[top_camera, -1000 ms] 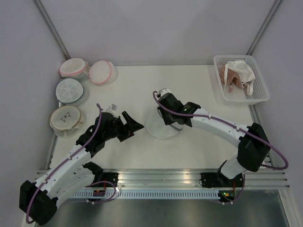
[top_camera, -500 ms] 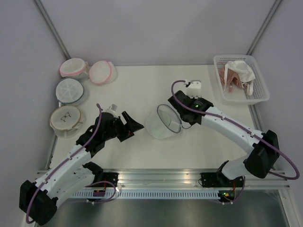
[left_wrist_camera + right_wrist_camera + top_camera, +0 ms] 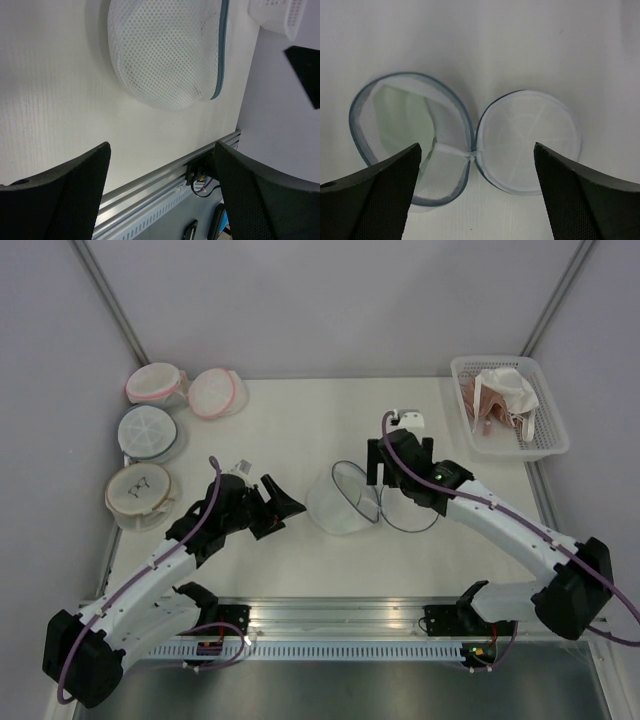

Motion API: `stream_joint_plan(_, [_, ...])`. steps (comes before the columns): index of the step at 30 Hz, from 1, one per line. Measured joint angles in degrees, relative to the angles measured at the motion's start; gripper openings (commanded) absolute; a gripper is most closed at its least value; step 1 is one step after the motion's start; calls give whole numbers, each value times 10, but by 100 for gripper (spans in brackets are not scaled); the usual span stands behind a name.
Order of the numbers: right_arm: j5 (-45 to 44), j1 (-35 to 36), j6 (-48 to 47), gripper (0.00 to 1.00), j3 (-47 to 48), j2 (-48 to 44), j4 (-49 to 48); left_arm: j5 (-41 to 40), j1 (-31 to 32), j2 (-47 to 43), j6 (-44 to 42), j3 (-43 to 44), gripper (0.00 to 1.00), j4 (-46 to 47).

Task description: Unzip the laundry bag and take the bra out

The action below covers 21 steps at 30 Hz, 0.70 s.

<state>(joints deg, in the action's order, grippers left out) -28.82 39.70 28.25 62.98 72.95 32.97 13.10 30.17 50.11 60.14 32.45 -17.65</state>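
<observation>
The laundry bag [image 3: 345, 502] lies unzipped at the table's middle. Its white mesh dome [image 3: 410, 145] with the grey-blue zip rim gapes on the left. The flat round lid [image 3: 527, 140] is folded out to the right, joined at a small hinge. The pale mint-green bra [image 3: 395, 117] shows inside the dome. My right gripper [image 3: 400, 465] hovers above the bag, open and empty [image 3: 476, 150]. My left gripper [image 3: 277, 510] sits left of the bag, open and empty [image 3: 162, 150]. The left wrist view shows the bag's mesh side [image 3: 165, 55] ahead of it.
A white basket [image 3: 545, 445] with white and pinkish garments stands at the back right. At the far left lie two pink-rimmed round bags [image 3: 155, 383] [image 3: 217, 392], a light-blue one [image 3: 150, 430] and a beige one [image 3: 140, 490]. A metal rail [image 3: 350, 615] runs along the near edge.
My right gripper went from shut to open and drew back and to the right off the bag. The lid now lies folded out to the right. The left arm barely moved.
</observation>
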Motion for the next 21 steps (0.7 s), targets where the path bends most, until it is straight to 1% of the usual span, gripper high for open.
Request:
stream_joint_plan(4, [83,1,-25,91,-35,70,-52,3,0,-4,0,0,88,0])
stream_joint_plan(5, [101,0,-30,88,-36,86,-63,3,0,-6,0,0,88,0])
stream_joint_plan(9, [167,-4,-46,83,-33,136,-116,5,0,-10,0,0,88,-1])
stream_joint_plan(13, [214,-6,-56,81,-7,199,-145,5,0,-12,0,0,87,-1])
stream_joint_plan(19, [260,-6,-64,69,11,263,-163,5,0,-26,0,0,87,-9])
stream_joint_plan(21, [275,-6,-64,68,11,271,-162,4,-1,-33,0,0,87,-14])
